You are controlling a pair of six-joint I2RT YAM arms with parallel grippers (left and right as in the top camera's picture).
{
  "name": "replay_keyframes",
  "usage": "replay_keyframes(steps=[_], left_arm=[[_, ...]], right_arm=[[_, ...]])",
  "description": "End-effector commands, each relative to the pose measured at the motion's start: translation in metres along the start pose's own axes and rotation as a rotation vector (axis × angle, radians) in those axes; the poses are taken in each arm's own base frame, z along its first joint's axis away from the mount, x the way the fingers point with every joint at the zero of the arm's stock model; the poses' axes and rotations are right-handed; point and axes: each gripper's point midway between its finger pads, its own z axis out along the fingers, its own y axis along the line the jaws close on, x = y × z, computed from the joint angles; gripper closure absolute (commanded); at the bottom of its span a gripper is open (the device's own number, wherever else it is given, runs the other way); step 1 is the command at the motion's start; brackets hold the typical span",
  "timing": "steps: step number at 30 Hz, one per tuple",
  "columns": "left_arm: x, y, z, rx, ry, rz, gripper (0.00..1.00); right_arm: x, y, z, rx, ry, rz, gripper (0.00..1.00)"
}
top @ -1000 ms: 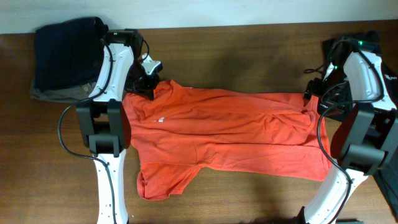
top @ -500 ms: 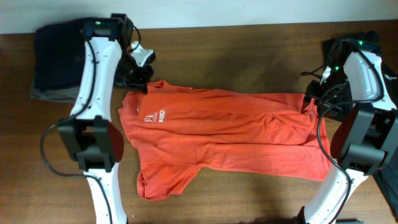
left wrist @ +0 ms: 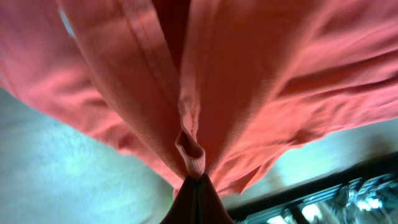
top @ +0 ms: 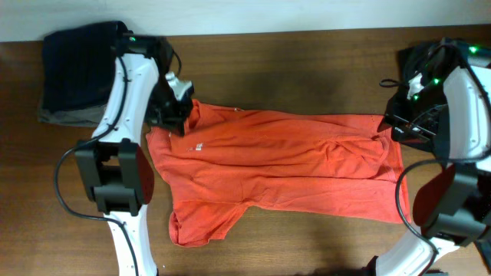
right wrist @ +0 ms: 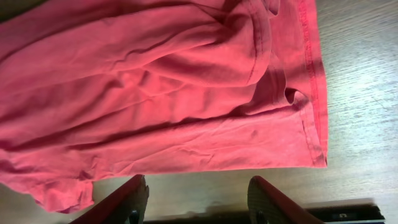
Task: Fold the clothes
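The T-shirt [top: 284, 153] is spread lengthwise across the middle of the table [top: 307, 69], neck end toward 9 o'clock and hem toward 3 o'clock. It appears to be doubled over along its length, with one sleeve left sticking out toward 7 o'clock. The cloth is wrinkled and no compact fold is seen, so the task is judged to be at an early stage. The sleeve has yet to be tucked in and the crosswise folds have yet to be made.

The left gripper [top: 173, 116] is clamped on a ridge of the T-shirt near the neck; in the left wrist view the cloth is seen pinched between the closed fingertips. The right gripper [right wrist: 198, 190] is held spread over bare wood just short of the hem, with nothing between its fingers.

The table is of brown, grained wood. A pile of dark folded garments [top: 77, 65] is kept at 10 o'clock, and a strip of pale wall [top: 268, 14] is seen along 12 o'clock.
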Motion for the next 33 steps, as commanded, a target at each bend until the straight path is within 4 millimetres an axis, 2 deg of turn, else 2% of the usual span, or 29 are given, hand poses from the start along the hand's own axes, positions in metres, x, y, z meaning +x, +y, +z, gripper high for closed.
replay_keyframes(steps=[1, 5, 9, 17, 20, 25, 28, 33], left_arm=[[0.020, 0.018, 0.004, -0.109, 0.054, -0.059, 1.00], [0.034, 0.033, 0.018, -0.179, 0.127, -0.107, 1.00], [0.044, 0.069, 0.016, -0.351, 0.155, -0.205, 1.00], [0.050, 0.093, 0.012, -0.314, 0.153, -0.285, 1.00], [0.051, 0.095, 0.012, -0.302, 0.152, -0.294, 0.98], [0.051, 0.094, 0.012, -0.303, 0.153, -0.288, 0.66], [0.050, 0.090, 0.013, -0.304, 0.151, -0.279, 0.64], [0.038, 0.063, 0.006, -0.213, 0.087, -0.254, 0.65]], right_arm=[[0.008, 0.006, -0.010, -0.019, -0.017, -0.022, 0.43], [0.014, 0.007, -0.014, -0.022, -0.014, -0.022, 0.43], [0.015, 0.007, -0.014, -0.020, -0.009, -0.025, 0.43], [0.012, 0.007, -0.014, -0.022, -0.020, -0.027, 0.43], [0.009, 0.008, -0.014, -0.024, -0.034, -0.030, 0.41], [0.008, 0.011, -0.014, -0.024, -0.040, -0.067, 0.39], [0.007, 0.020, -0.009, -0.023, -0.045, -0.100, 0.39], [0.001, 0.041, 0.007, -0.022, -0.066, -0.172, 0.36]])
